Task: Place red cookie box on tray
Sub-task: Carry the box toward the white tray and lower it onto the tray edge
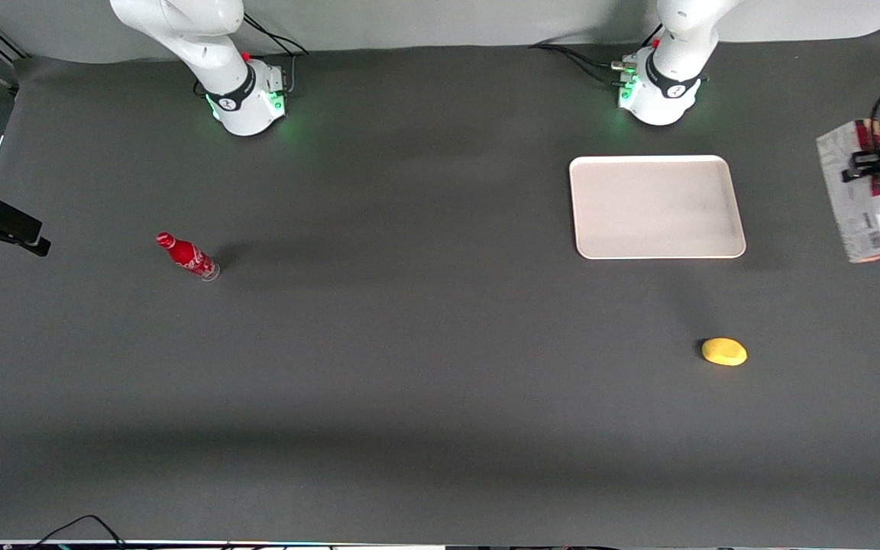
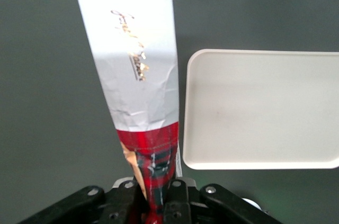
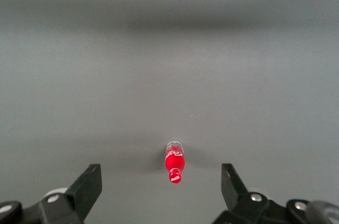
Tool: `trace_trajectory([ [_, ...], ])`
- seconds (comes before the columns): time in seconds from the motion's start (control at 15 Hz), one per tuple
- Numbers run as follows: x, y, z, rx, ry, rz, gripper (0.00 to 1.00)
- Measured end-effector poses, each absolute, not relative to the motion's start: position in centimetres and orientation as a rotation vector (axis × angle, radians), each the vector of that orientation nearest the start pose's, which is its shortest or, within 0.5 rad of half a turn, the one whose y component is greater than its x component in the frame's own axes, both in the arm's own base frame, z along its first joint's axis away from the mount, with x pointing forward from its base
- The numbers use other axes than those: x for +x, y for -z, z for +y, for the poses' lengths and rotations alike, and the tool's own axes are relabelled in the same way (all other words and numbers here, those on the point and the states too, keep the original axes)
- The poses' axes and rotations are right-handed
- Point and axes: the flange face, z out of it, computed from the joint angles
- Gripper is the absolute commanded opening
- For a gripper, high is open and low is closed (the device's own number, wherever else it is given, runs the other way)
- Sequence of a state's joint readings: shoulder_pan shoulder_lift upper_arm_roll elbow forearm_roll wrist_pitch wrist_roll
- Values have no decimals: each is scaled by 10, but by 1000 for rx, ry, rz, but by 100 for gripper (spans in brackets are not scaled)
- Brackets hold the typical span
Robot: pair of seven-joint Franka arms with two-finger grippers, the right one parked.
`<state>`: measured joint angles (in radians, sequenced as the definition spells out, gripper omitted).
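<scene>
The red cookie box (image 1: 862,192) hangs in the air at the working arm's end of the table, its pale grey printed side facing the front camera. My left gripper (image 1: 877,163) is shut on it near one end. In the left wrist view the box (image 2: 135,75) runs away from the black fingers (image 2: 177,203), red tartan at the clamped part and pale grey farther out. The pinkish-white tray (image 1: 655,206) lies flat on the dark table, beside the box and toward the parked arm. Nothing lies on the tray (image 2: 262,110).
A yellow lemon-like object (image 1: 723,351) lies nearer the front camera than the tray. A small red soda bottle (image 1: 187,257) stands toward the parked arm's end of the table. The table edge runs close to the held box.
</scene>
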<state>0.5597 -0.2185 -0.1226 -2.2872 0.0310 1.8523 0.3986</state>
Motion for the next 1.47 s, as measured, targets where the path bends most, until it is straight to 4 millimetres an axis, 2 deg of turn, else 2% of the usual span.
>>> trace_trajectory([
  [0.27, 373, -380, 157, -3159, -321, -7, 0],
  [0.53, 347, -332, 136, -3135, -215, 43, 0],
  [0.73, 329, -302, 123, -3134, -214, 73, 0],
  [1.13, 329, -279, 96, -3145, -206, 165, 0],
  [1.47, 330, -243, 94, -3168, -233, 161, 0],
])
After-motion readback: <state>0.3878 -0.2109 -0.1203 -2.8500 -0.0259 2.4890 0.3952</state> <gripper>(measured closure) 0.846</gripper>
